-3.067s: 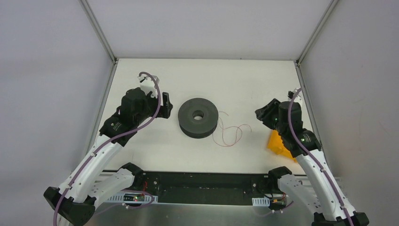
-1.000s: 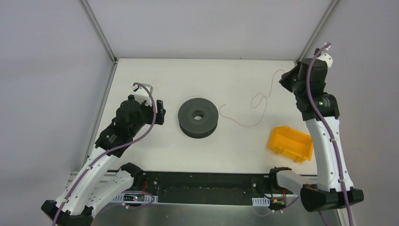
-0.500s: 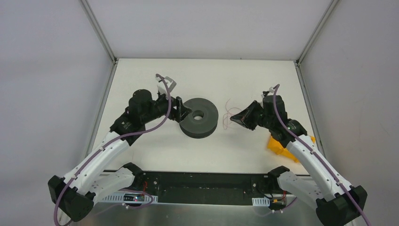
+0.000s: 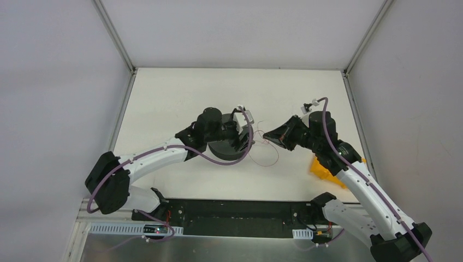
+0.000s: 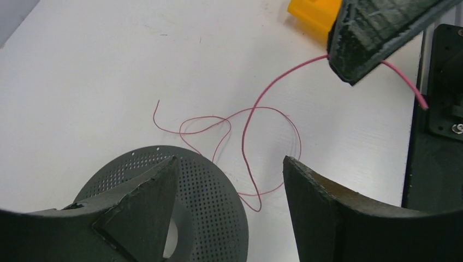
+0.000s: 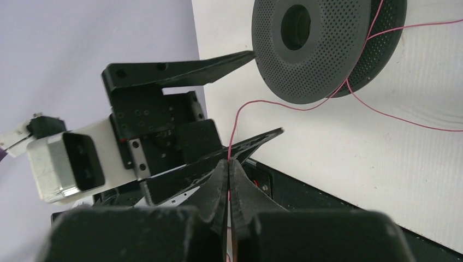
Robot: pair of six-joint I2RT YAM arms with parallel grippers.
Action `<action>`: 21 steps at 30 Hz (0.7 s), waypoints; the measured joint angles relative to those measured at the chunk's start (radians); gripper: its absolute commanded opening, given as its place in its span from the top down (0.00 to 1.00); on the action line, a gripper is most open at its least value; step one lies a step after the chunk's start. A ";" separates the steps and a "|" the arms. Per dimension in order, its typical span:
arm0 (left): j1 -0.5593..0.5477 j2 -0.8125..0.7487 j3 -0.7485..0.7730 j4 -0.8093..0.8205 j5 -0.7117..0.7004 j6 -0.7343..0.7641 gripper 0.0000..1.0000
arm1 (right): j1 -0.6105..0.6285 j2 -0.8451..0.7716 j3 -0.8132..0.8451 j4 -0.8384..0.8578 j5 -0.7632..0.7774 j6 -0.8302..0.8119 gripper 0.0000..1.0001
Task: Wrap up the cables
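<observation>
The cable [image 4: 271,154] is a thin pinkish wire lying in loose loops on the table right of the dark grey spool [image 4: 221,151]. In the left wrist view the cable [image 5: 247,126] curls beside the spool's perforated flange [image 5: 218,202]. My right gripper [image 4: 266,134] is shut on the cable's upper stretch, held above the table; its own view shows the closed tips [image 6: 229,162] pinching the cable [image 6: 238,115]. My left gripper [image 4: 245,143] reaches over the spool, open and empty, its fingers [image 5: 143,199] straddling the spool's right edge and the loops.
A yellow bin [image 4: 321,166] sits right of the cable, partly under the right arm; it also shows in the left wrist view [image 5: 312,13]. The black base rail [image 4: 240,218] runs along the near edge. Grey walls enclose the table.
My left arm has swung right across the spool, so its open gripper now sits at the spool's right side. The right gripper has moved left and closed on the cable.
</observation>
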 measured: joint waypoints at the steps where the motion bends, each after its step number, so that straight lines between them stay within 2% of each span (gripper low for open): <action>1: -0.006 0.020 0.004 0.014 0.000 0.008 0.36 | 0.001 -0.005 0.000 0.000 -0.002 0.003 1.00; 3: -0.012 0.064 0.014 0.050 -0.002 0.014 0.51 | 0.001 -0.014 0.000 0.000 -0.009 0.008 1.00; 5: -0.018 0.100 0.023 0.079 -0.004 0.013 0.76 | 0.001 -0.024 0.000 0.001 -0.016 0.013 0.97; 6: -0.019 0.113 0.027 0.089 -0.003 0.008 0.90 | 0.002 -0.029 0.000 0.002 -0.018 0.014 0.91; 7: -0.019 0.122 0.032 0.097 -0.003 0.003 0.99 | 0.002 -0.034 0.000 0.003 -0.020 0.014 0.82; 9: -0.020 0.129 0.040 0.109 -0.002 -0.020 1.00 | 0.002 -0.041 0.000 0.008 -0.026 0.006 0.69; 12: -0.024 0.124 0.050 0.128 0.013 -0.084 1.00 | 0.002 -0.050 0.000 0.037 -0.059 -0.090 0.59; 14: -0.024 0.116 0.055 0.129 0.047 -0.142 1.00 | 0.003 -0.058 0.006 0.054 -0.082 -0.183 0.56; 21: -0.021 0.104 0.101 0.077 0.241 -0.379 1.00 | 0.003 -0.175 0.019 0.206 -0.139 -0.687 0.51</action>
